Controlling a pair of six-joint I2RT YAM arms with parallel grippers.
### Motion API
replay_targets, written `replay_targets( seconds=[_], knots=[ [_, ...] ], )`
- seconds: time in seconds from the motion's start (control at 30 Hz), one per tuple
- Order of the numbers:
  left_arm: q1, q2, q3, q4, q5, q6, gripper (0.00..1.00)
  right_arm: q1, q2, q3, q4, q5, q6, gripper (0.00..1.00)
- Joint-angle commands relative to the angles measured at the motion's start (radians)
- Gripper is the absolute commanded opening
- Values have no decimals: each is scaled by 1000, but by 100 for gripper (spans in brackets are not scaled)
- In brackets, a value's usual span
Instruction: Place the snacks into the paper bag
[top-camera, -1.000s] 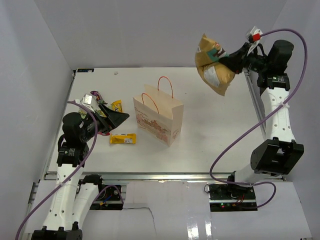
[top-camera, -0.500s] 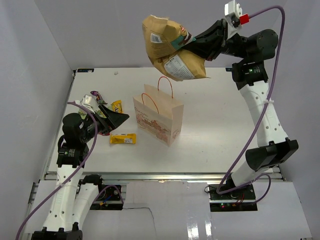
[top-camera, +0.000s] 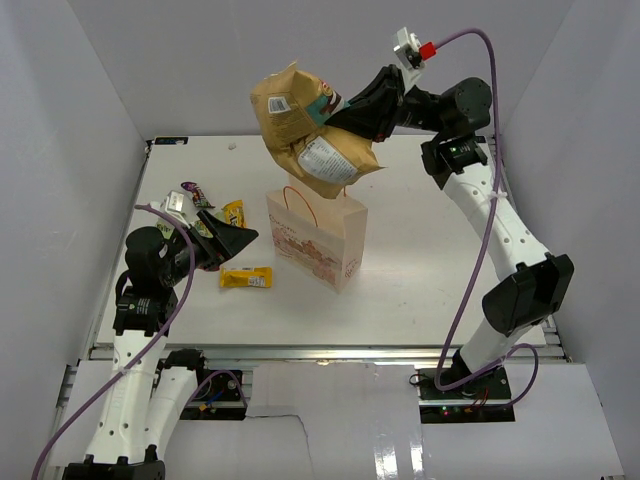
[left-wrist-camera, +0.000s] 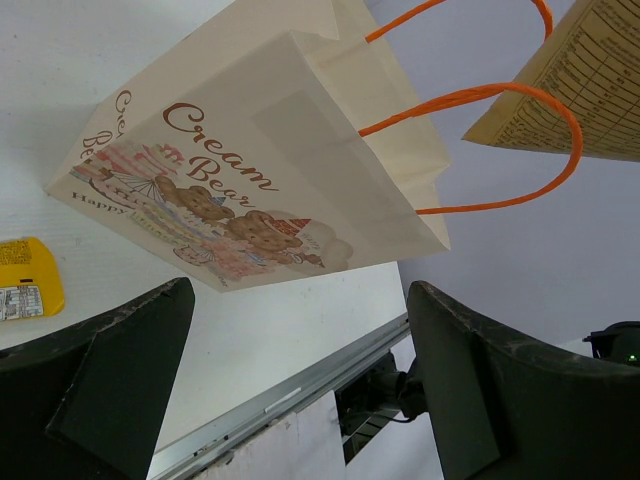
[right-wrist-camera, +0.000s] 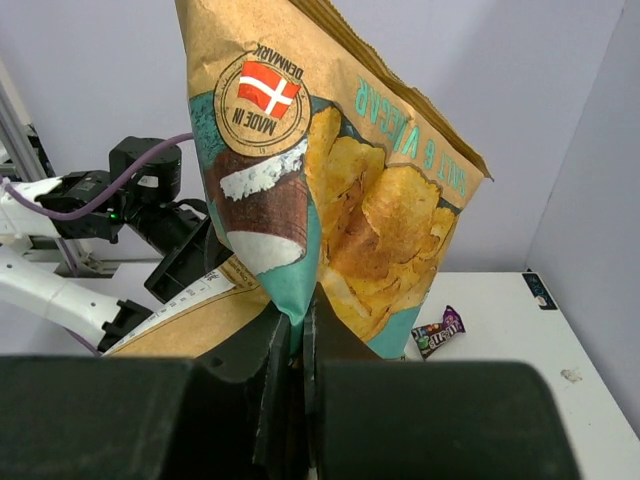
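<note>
My right gripper (top-camera: 345, 112) is shut on the golden-yellow chip bag (top-camera: 305, 135) and holds it in the air right above the upright beige paper bag (top-camera: 318, 240). In the right wrist view the chip bag (right-wrist-camera: 330, 180) is pinched between the closed fingers (right-wrist-camera: 302, 325). The paper bag's orange handles (left-wrist-camera: 480, 110) and bear print show in the left wrist view. My left gripper (top-camera: 238, 235) is open and empty, left of the paper bag. A yellow packet (top-camera: 246, 278) lies in front of it. Small candy packets (top-camera: 195, 195) lie at the left, a purple one (right-wrist-camera: 437, 331) among them.
Grey walls close in the table (top-camera: 430, 270) on the left, back and right. A metal rail (top-camera: 300, 350) runs along the near edge. The left arm (top-camera: 150, 280) stands over the table's left side.
My right arm has swung the chip bag leftward from the back right and raised it, so it now hangs just over the paper bag's mouth. The left arm has not moved.
</note>
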Motion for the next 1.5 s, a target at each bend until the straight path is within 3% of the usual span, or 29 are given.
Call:
replay_targets(
  seconds=[0.0, 0.37, 0.6, 1.0, 1.1, 1.2, 1.33, 1.37, 1.47],
  knots=[
    [-2, -6, -3, -2, -4, 6, 98, 17, -20, 7, 115, 70, 45, 8],
    [-2, -1, 2, -10, -3, 12, 98, 23, -5, -232, 339, 93, -38, 8],
    [-1, 2, -5, -10, -4, 12, 98, 26, 10, -318, 573, 100, -29, 22],
    [-2, 66, 43, 3, -12, 25, 98, 33, 14, -372, 600, 96, -84, 25],
    [-2, 80, 64, 16, -17, 25, 98, 33, -12, -355, 533, 79, -104, 25],
    [-2, 96, 71, 21, -15, 25, 98, 33, -54, -300, 289, 76, -219, 26],
    [-1, 96, 54, 18, -36, 30, 98, 35, -101, -188, -188, 141, -496, 33],
    [-2, 93, 43, -2, -53, 32, 98, 33, -111, -159, -409, 193, -636, 37],
    [-2, 89, 31, -116, -211, 7, 98, 17, -172, -141, -668, 325, -807, 47]
  ],
)
